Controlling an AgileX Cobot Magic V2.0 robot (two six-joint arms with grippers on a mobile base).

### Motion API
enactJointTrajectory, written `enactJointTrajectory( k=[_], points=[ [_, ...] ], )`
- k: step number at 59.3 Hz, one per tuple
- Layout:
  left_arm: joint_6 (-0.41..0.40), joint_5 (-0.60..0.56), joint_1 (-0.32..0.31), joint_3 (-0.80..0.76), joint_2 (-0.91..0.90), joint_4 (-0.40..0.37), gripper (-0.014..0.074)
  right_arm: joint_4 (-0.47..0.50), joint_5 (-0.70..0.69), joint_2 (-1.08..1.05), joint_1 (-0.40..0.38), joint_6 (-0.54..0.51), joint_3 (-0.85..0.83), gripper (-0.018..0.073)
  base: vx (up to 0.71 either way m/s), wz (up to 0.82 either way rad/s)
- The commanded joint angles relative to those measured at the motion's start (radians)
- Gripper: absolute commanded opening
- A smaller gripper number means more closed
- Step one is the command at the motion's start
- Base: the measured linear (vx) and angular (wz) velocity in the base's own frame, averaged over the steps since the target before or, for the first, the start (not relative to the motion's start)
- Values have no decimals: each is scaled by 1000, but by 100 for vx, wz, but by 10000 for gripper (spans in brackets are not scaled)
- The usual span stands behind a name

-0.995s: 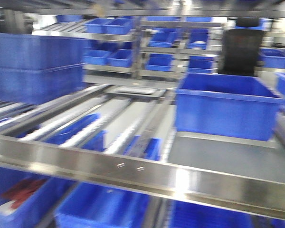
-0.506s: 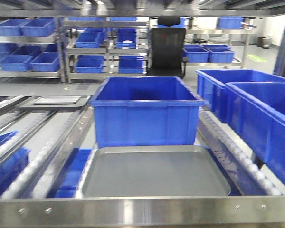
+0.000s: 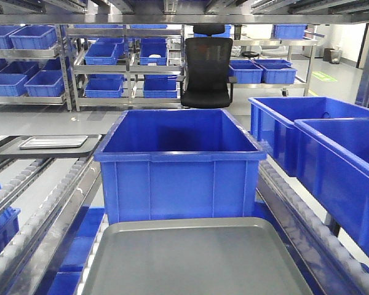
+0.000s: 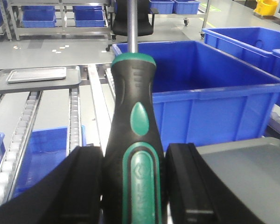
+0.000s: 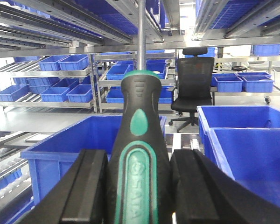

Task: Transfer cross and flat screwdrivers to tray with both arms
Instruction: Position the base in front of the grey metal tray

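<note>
Blue-bin shelving [image 3: 104,61] backs the grey tray [image 3: 197,258]; left gripper [image 4: 134,184] pinches one screwdriver [image 4: 133,107], right gripper [image 5: 139,186] the other screwdriver [image 5: 141,107].

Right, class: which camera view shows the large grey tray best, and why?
The exterior front-facing view: the grey tray fills the foreground before the blue bin. The left wrist view catches only one corner; the right wrist view shows none.

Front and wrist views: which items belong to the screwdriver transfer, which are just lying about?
Job: left screwdriver, clamped in left hand; right screwdriver, clamped in right hand; matt-grey tray.
Lying about: big blue bin behind the tray; black office chair; small shiny steel tray; shelved blue bins.
</note>
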Motion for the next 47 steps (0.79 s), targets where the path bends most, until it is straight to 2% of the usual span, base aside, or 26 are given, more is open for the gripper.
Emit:
enactJointTrajectory(
  k=[1, 30, 40, 47],
  points=[
    [0, -94, -3, -27, 3, -12, 1, -5, -104, 7, 0, -5, -28, -8, 10, 6],
    [0, -94, -3, -27, 3, -12, 3, -5, -105, 7, 0, -5, -28, -8, 3, 2],
    [0, -94, -3, -27, 3, -12, 3, -15, -205, 7, 0, -13, -28, -8, 0, 0],
    [0, -94, -3, -27, 3, -12, 3, -15, -216, 7, 0, -13, -28, -8, 0, 0]
  ],
)
